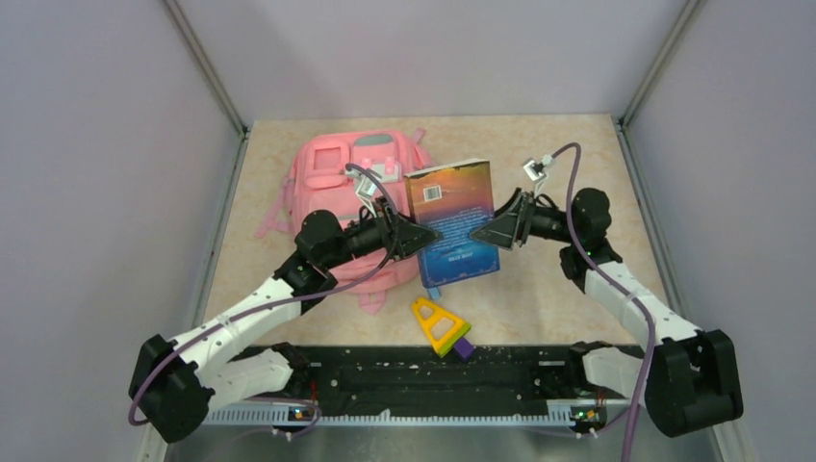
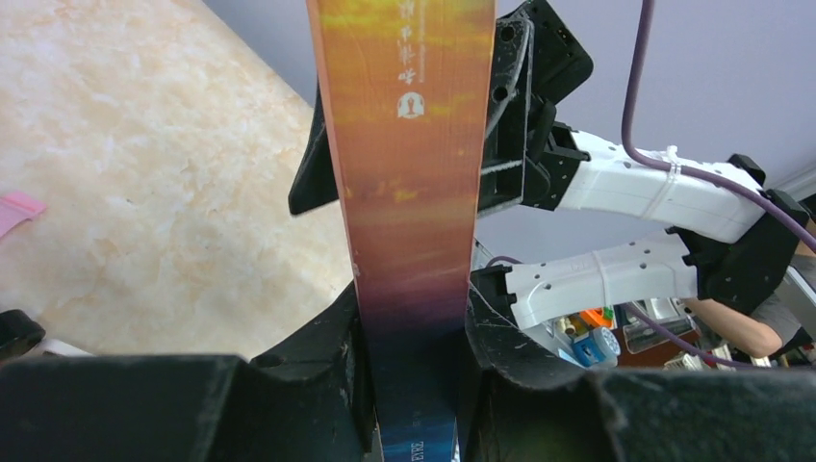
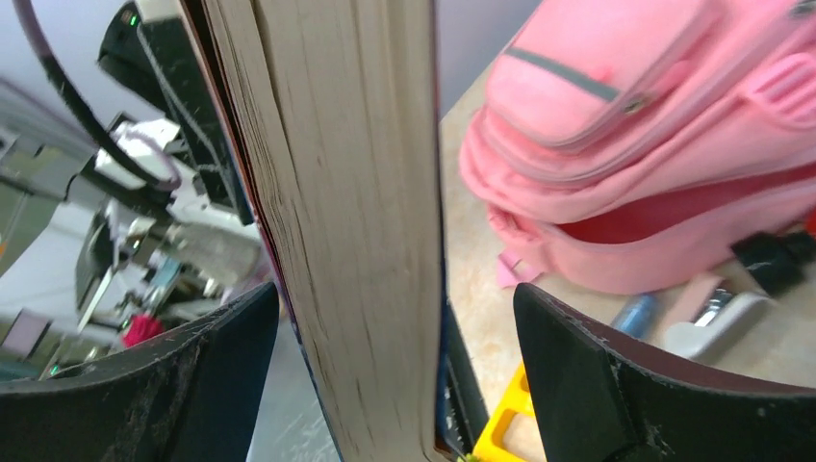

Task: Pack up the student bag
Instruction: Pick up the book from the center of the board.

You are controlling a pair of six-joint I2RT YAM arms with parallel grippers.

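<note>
Clamping the book [image 1: 454, 219] by its spine: left gripper [image 1: 430, 236] closed on it | right gripper [image 1: 480, 234] jaws wide around the page edge, gripping nothing | student bag [image 1: 332, 178] far-left, left of both jaws

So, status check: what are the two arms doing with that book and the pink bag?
Left gripper shut on book spine. Right gripper open around its page edge. Student bag lying beside, book not yet inside. Left arm crosses over the bag.
</note>
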